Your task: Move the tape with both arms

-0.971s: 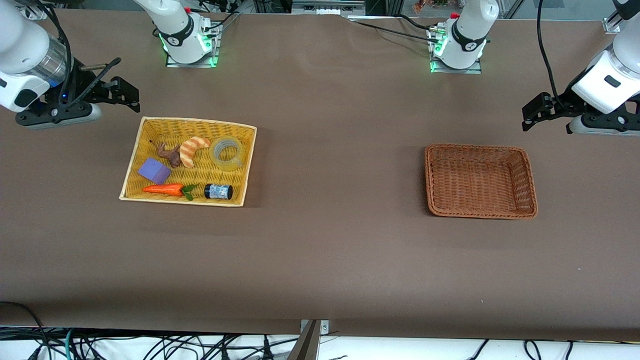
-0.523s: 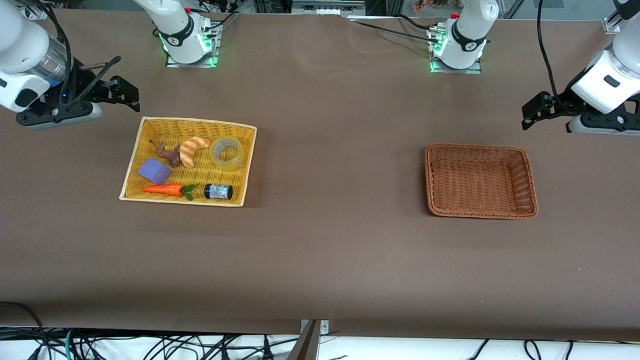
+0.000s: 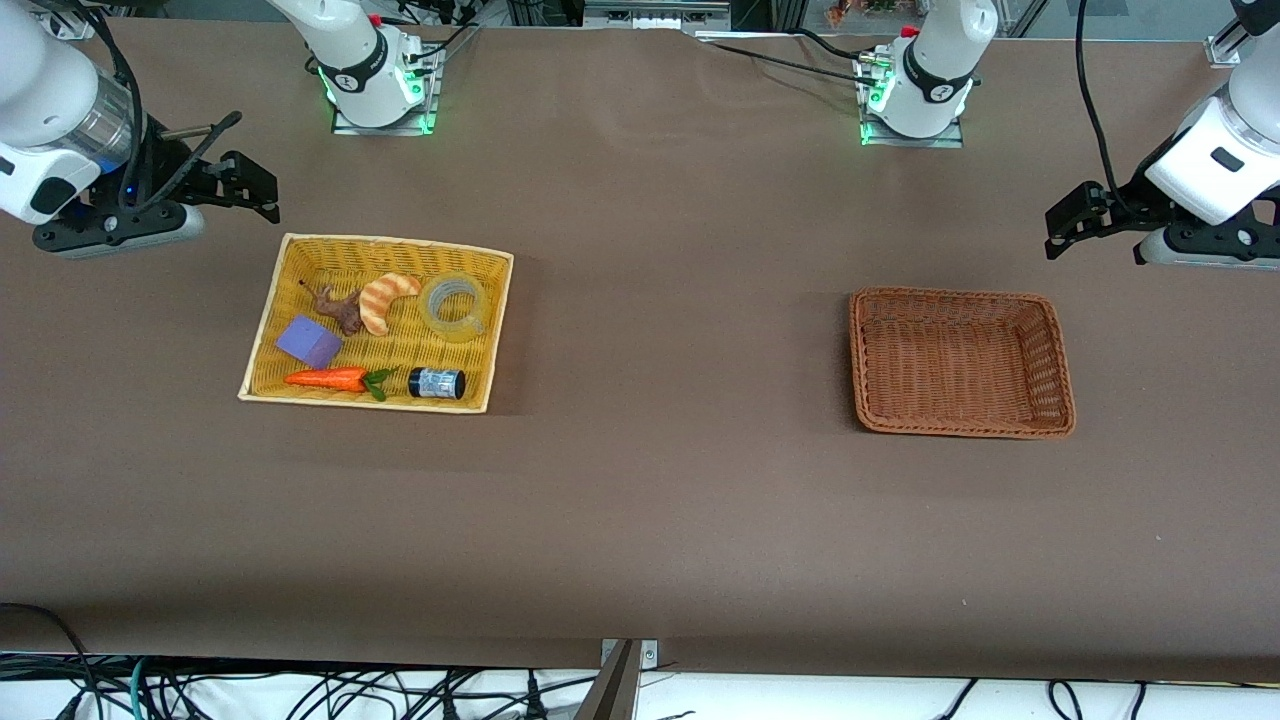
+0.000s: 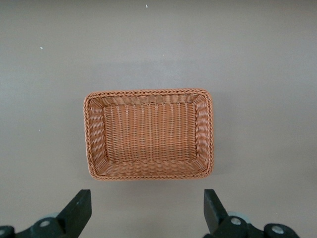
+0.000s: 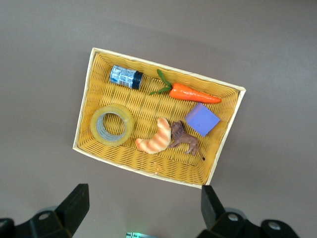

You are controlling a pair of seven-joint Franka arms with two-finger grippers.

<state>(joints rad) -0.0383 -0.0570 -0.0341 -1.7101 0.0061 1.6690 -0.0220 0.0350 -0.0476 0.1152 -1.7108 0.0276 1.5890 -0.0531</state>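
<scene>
left hand (image 3: pixel 1075 222) unmoved, open; tape (image 3: pixel 453 307) unlabelled in yellow basket (image 3: pixel 262 322)

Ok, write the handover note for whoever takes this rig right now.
Right gripper: open, holding nothing, up beside the yellow basket.
Left gripper: open, holding nothing, up beside the brown basket, which holds nothing.
Tape: lying flat in the yellow basket beside the croissant, with the jar nearer the front camera.
Done: nothing.
Left: right arm picks the tape, hands it over, left arm probably drops it in the brown basket.
</scene>
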